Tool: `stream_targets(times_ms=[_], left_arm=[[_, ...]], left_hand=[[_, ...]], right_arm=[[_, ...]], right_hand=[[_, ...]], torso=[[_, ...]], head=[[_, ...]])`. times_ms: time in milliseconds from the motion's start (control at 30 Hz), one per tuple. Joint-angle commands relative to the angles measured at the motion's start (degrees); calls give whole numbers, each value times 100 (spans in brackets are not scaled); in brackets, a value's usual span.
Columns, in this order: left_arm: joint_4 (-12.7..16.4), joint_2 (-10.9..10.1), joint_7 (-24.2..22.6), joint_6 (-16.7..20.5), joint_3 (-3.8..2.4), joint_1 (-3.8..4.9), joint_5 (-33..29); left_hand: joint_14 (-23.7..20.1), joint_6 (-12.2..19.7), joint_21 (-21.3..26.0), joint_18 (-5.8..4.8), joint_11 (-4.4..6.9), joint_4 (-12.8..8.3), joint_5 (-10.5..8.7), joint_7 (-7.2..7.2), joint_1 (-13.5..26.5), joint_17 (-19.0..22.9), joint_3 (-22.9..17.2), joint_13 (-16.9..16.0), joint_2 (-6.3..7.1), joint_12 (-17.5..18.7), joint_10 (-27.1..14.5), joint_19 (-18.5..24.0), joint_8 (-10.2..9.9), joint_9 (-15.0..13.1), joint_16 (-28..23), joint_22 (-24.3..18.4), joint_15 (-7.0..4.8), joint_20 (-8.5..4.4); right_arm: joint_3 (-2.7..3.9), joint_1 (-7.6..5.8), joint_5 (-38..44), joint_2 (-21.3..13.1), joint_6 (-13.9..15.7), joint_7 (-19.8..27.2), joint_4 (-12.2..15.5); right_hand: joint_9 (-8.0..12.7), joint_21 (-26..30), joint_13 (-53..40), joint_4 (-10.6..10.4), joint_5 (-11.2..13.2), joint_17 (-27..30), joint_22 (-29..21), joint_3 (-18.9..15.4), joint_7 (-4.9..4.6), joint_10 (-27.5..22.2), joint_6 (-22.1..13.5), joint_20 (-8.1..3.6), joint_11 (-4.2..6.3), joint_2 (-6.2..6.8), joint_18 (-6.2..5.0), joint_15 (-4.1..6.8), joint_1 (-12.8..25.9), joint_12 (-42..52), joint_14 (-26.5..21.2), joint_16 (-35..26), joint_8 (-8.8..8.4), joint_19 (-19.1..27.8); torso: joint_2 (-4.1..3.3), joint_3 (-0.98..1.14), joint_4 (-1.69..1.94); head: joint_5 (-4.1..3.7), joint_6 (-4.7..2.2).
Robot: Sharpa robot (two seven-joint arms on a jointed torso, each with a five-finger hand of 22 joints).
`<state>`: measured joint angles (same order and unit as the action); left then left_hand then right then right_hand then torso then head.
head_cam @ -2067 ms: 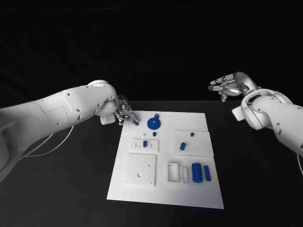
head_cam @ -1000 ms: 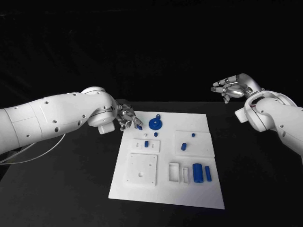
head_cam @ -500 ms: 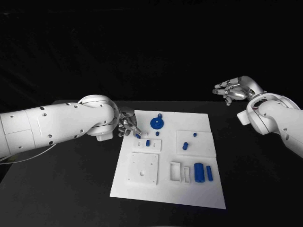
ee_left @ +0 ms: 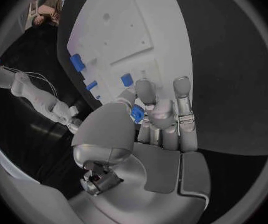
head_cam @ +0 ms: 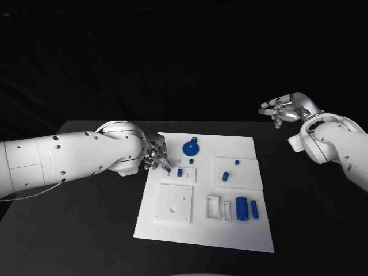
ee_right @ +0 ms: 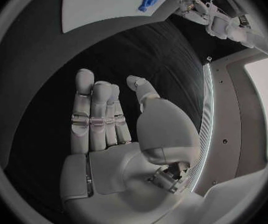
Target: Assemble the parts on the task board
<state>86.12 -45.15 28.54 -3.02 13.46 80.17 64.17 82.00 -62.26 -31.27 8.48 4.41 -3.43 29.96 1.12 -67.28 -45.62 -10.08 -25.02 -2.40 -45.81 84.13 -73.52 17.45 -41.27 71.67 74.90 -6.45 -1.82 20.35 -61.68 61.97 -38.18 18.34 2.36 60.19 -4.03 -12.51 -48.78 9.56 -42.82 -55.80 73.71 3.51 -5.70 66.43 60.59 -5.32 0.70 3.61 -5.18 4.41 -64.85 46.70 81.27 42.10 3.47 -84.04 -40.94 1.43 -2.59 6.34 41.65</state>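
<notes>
- The left hand (head_cam: 157, 156) sits at the board's (head_cam: 234, 230) left edge, fingers drawn together, pinching a small blue part (ee_left: 136, 114) between thumb and fingers; the left wrist view shows it plainly.
- Just beside its fingertips, on the board, stands a small blue peg (head_cam: 180, 172) on a raised white block; beyond that lies a round blue disc (head_cam: 190, 150).
- The right hand (head_cam: 287, 109) hangs in the air past the board's far right corner, well apart from it, fingers loosely spread, palm bare, touching nothing (ee_right: 109, 124).
- Near the board's right side, away from both hands, two blue cylinders (head_cam: 247, 208) lie side by side.
- No writing or label can be read.
- Since 2.1 s ago the left hand has moved from the board's far left corner towards the peg block; the right hand has barely shifted.
</notes>
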Motion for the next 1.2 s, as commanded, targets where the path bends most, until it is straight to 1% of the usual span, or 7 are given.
stream_targets(times_ms=[33, 367, 833, 933, 1200], left_arm=[[61, 11, 52, 122, 2, -7, 103], [147, -12, 58, 43, 7, -16, 77], [157, -44, 40, -88, 8, -18, 90], [166, -59, 38, -104, 8, -20, 92], [172, -78, 26, -142, 8, -23, 93]], left_hand=[[33, -213, -35, 48, 42, -495, 18, -167, -63, -4, -504, 5, 7, -19, 244, -8, -3, -5, -4, 97, -8, 38], [34, -218, -38, 56, 42, -498, 25, -168, -57, 4, -510, 27, 10, -27, 243, -7, -3, -6, -11, 96, -8, 46], [33, -219, -38, 66, 41, -507, 27, -166, -59, 3, -516, 57, 13, -34, 243, -2, -6, -5, -15, 95, -6, 57], [32, -220, -42, 72, 42, -517, 31, -166, -59, 3, -518, 82, 16, -42, 243, 1, -7, -6, -17, 96, -5, 63], [32, -220, -42, 72, 42, -517, 31, -166, -59, 3, -518, 82, 16, -42, 243, 1, -7, -6, -17, 96, -5, 63]], right_arm=[[3, 5, 2, 0, -37, 51, 8], [3, 8, 2, -4, -41, 51, 1], [3, 19, 2, 10, -50, 53, -19], [3, 23, 2, 13, -52, 53, -23], [3, 28, 2, 22, -55, 54, -35]], right_hand=[[7, 2, 4, -41, -12, 1, -3, -3, -4, -22, -47, 10, -12, 62, -88, -22, -9, 6, -6, -13, 12, -199], [7, -2, 6, -42, -13, 1, -5, 0, -3, -20, -42, 9, -10, 67, -88, -21, -12, 5, -4, -13, 12, -199], [7, -2, 6, -42, -13, 1, -5, 0, -3, -20, -42, 9, -10, 67, -88, -21, -12, 5, -4, -13, 12, -199], [7, -2, 6, -42, -13, 1, -5, 0, -3, -20, -42, 9, -10, 67, -88, -21, -12, 5, -4, -13, 12, -199], [7, -2, 6, -42, -13, 1, -5, 0, -3, -20, -42, 9, -10, 67, -88, -21, -12, 5, -4, -13, 12, -199]], torso=[[4, 7, 1], [3, 5, 2], [6, 4, 4], [4, 4, 2], [5, 1, 2]], head=[[8, 13], [10, 20], [18, 31], [42, 23], [37, 28]])
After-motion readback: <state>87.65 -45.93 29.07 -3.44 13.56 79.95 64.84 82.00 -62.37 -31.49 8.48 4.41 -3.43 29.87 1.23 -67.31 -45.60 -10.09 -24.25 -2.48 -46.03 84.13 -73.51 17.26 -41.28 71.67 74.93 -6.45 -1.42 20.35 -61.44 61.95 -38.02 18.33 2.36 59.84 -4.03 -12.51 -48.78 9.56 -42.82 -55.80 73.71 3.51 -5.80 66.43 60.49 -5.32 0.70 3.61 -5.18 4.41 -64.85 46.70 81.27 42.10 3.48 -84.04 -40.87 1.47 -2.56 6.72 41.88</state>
